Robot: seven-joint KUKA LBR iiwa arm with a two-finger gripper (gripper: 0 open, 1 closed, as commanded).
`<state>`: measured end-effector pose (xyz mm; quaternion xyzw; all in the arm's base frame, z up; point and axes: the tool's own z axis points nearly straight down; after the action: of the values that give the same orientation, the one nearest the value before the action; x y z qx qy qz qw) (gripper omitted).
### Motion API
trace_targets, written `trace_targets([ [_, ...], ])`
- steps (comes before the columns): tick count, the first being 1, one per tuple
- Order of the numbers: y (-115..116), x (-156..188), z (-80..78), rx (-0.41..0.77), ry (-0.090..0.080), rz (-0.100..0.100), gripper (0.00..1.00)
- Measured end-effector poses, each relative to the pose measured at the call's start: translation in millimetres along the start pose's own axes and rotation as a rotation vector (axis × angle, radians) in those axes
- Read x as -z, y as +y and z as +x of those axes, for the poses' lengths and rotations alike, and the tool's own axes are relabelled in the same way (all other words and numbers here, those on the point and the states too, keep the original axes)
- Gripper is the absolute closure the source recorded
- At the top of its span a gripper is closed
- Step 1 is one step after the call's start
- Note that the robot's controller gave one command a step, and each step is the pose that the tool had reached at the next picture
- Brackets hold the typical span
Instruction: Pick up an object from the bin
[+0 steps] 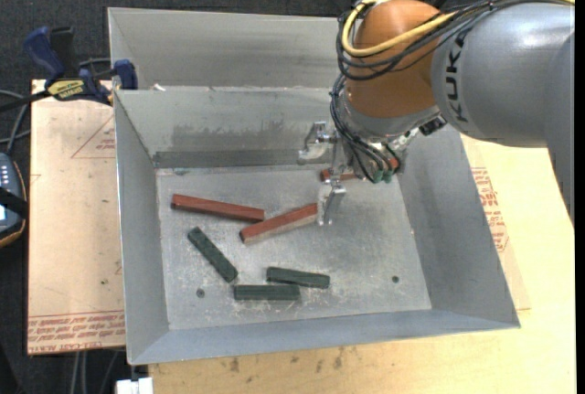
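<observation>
Your main risk here is a glancing grasp. The gripper (331,203) hangs right at the upper right end of the nearer reddish-brown bar (280,224), not over its middle. In my judgement, closing at this spot could catch only the tip, and the bar could pivot or slip out as you lift. The bar lies flat and slanted on the floor of the bin (137,200), so a descent that meets its end may push it along the metal instead of straddling it. Its far end lies close to the second reddish-brown bar (218,207), so a shove on one could nudge the other.

You cannot tell from this view whether the gripper is released or clenched. The orange cover (393,54) and the cables on the wrist crowd the space above it, so check before you commit. Nothing is seen held in it.

From the gripper, the nearer bar runs off towards 8 o'clock; whether its closest end touches the gripper or lies just beside it, I cannot tell. The second bar lies at 9 o'clock. The slanted dark green bar (212,254) lies farther out at 8 o'clock. The upper level dark bar (298,277) and the lower level dark bar (266,292) lie at about 7 o'clock, well apart from the gripper
</observation>
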<state>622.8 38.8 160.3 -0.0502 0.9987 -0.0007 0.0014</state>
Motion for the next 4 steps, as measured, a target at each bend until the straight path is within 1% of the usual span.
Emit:
trace_targets([
  [1,-1.0,-15.9,-7.3,0.222,-0.002,-0.002,0.00],
  [2,6.9,-85.9,-9.1,0.210,-0.005,-0.003,0.00],
  [3,6.0,-77.5,-9.8,0.211,-0.007,-0.003,1.00],
  [4,5.9,-77.5,-9.8,0.211,-0.007,-0.003,1.00],
])
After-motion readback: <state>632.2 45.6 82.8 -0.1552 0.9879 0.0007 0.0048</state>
